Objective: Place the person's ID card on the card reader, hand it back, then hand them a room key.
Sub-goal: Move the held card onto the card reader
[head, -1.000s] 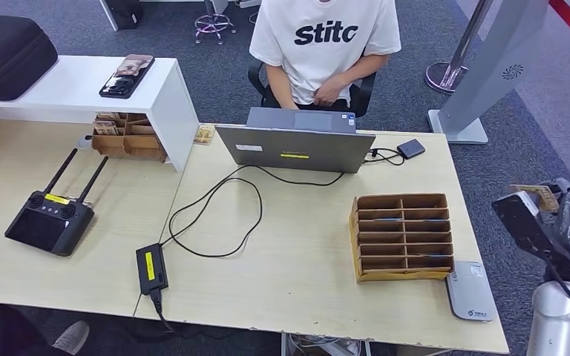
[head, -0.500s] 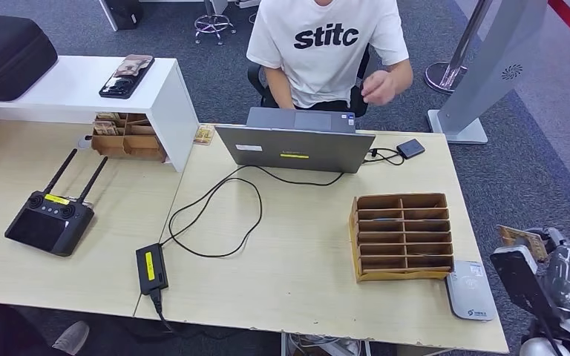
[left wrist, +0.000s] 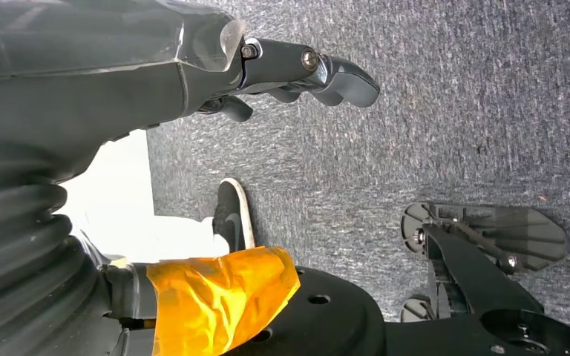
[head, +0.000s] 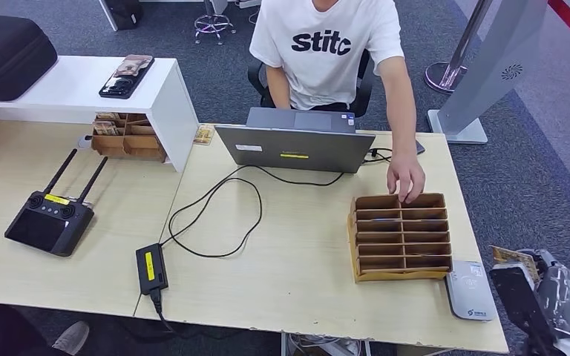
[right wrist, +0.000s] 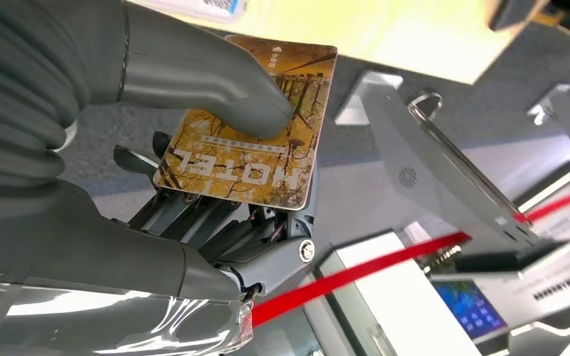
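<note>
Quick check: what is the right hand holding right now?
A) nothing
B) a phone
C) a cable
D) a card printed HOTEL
D: in the right wrist view the thumb presses a brown card printed HOTEL against the fingers.

laptop [head: 295, 147], black remote controller [head: 50, 220], power adapter [head: 151, 268] on tables [head: 297, 252]

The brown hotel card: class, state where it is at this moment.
The brown hotel card is pinched in the robot's right hand, thumb on top; in the head view it hangs off the table's right edge, beside the grey card reader.
</note>
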Tool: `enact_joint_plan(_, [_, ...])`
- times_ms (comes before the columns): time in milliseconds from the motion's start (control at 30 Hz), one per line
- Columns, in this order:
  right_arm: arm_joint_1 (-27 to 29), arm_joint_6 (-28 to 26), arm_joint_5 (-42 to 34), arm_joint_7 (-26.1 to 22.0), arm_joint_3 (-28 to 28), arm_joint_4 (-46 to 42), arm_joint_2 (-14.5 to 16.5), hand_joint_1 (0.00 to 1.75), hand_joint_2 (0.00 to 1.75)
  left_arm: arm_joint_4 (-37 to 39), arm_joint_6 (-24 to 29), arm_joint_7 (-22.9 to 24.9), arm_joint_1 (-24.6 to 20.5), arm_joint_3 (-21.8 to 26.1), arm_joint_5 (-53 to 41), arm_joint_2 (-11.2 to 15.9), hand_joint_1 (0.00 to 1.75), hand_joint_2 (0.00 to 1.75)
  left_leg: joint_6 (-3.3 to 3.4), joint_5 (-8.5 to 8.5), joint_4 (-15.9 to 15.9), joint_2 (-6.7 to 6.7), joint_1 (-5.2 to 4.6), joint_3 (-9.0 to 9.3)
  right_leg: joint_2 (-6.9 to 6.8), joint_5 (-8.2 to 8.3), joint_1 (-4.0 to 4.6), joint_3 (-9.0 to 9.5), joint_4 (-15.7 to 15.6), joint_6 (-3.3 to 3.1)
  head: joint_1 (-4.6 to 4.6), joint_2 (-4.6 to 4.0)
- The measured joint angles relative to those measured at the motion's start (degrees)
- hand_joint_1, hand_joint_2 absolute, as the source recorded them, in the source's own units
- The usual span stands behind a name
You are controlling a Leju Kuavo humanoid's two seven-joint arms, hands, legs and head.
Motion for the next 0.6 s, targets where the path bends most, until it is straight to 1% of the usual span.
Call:
enact_joint_plan(300, [0.0,1.8,0.8,1.5,0.0,6.0,0.0,1.75,1.75,0.0,-0.2,-0.2,0.0,0.0,0.0,0.0,0.0,1.75,0.0,0.0,0.0,0.0,0.0,0.0,0.0,0.0,0.0,0.0,0.0,0.0,0.0,0.0])
enact_joint_plan(600, [-0.2,2.1,1.3,2.2,0.0,10.1,-0.2,1.75,1.75,0.0,-0.3,-0.2,0.0,0.0,0.0,0.1,0.0,1.75,0.0,0.0,0.0,0.0,0.0,0.01,0.0,0.0,0.0,0.01,0.0,0.0,0.0,0.0])
